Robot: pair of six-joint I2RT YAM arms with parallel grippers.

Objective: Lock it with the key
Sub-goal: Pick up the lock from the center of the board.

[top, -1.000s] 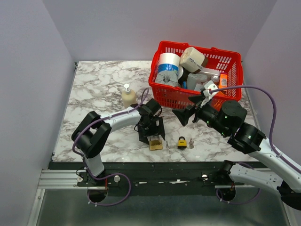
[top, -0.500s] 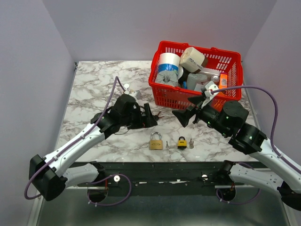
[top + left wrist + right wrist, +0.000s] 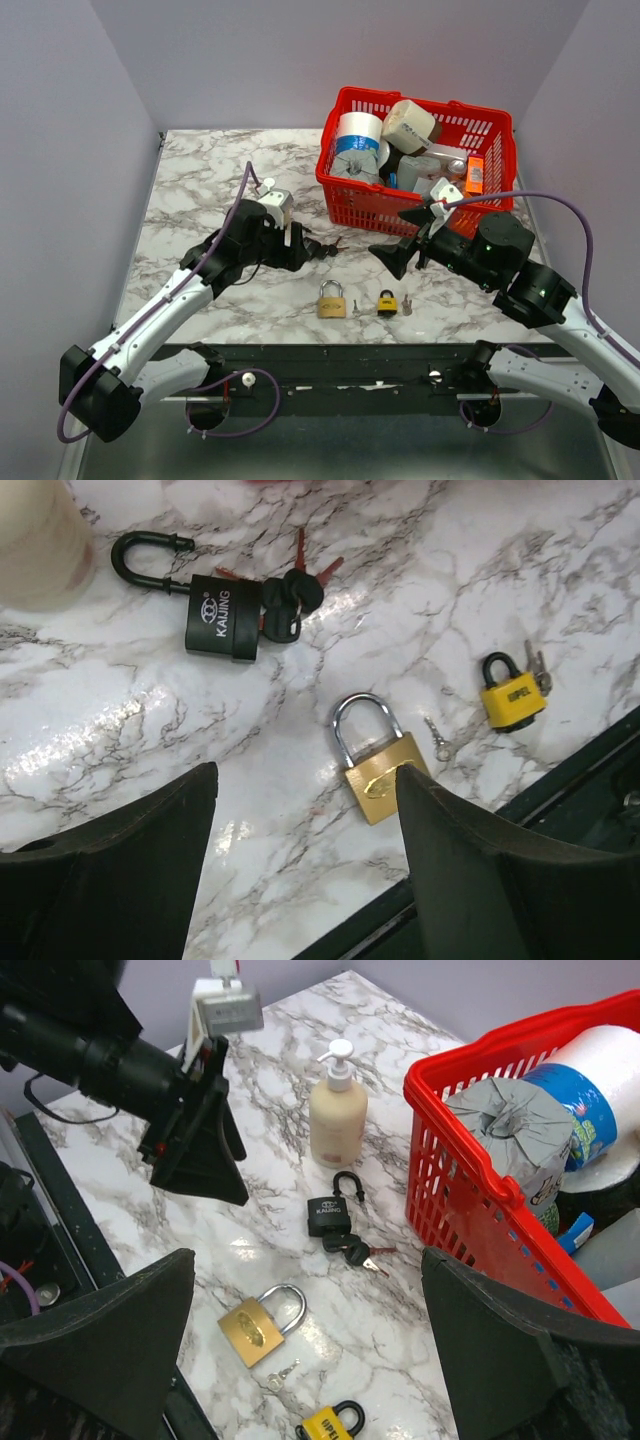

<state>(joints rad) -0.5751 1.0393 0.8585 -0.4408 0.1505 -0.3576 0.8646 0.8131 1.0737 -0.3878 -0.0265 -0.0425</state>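
Note:
A brass padlock [image 3: 332, 299] lies near the table's front edge, shackle shut, with a small silver key [image 3: 356, 307] loose beside it. To its right is a yellow padlock [image 3: 387, 302] with keys [image 3: 405, 303]. Farther back lies a black padlock [image 3: 220, 620] with its shackle swung open and black-headed keys [image 3: 290, 600] at its body. My left gripper [image 3: 305, 772] hovers open above bare marble between the black and brass padlocks [image 3: 375, 765]. The right gripper [image 3: 308, 1260] is open in the air over the locks, holding nothing.
A red basket [image 3: 345, 190] full of tape rolls and containers stands at the back right. A soap pump bottle [image 3: 335, 1115] stands just behind the black padlock [image 3: 329, 1215]. The table's front edge [image 3: 560, 780] runs close to the brass and yellow padlocks.
My left arm has lifted off the brass padlock and swung back and left, leaving that lock uncovered on the table. The right arm has dipped only slightly.

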